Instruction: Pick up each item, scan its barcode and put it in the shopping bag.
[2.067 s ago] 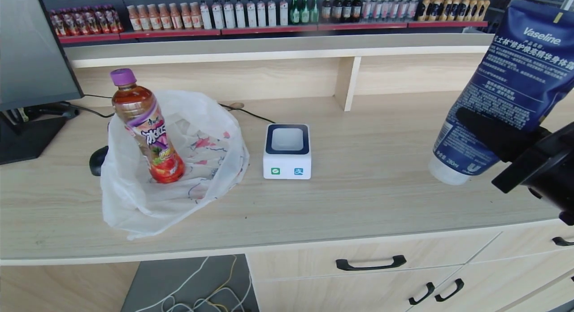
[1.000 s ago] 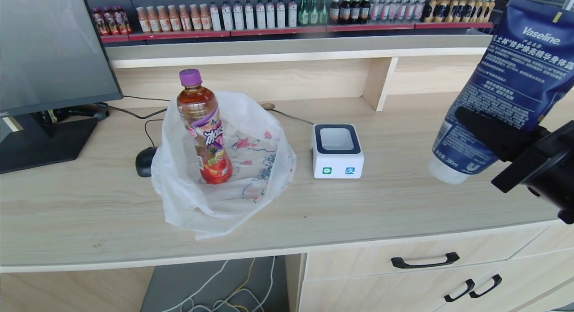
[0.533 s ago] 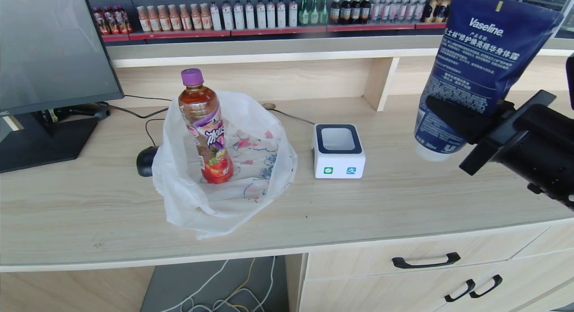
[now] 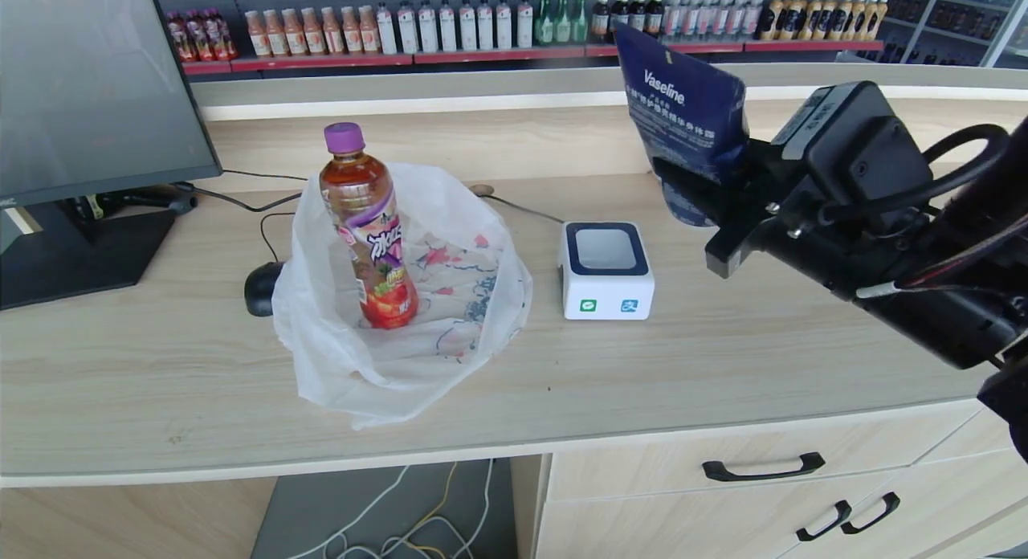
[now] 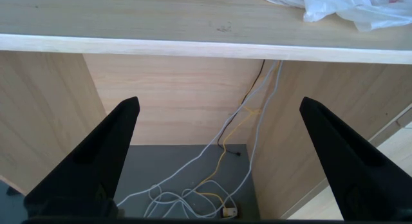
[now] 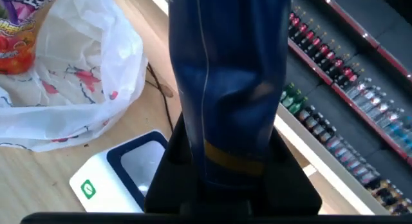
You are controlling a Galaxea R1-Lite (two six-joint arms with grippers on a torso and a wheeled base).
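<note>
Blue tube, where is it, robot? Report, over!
Right tool shut on blue tube, held up right of the scanner. Left tool open, low by the counter front. Bottle in bag; nothing between tube and scanner.

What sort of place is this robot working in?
Most likely a shop checkout: rows of bottled drinks on the back shelves, a small white scanner on the wooden counter, and a shopping bag beside it.

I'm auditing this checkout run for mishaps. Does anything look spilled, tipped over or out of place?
Nothing stands out. The bottle stands in the open shopping bag, leaning slightly but not fallen; the scanner sits square on the counter; the right gripper holds the blue tube in the air. No spill shows.
</note>
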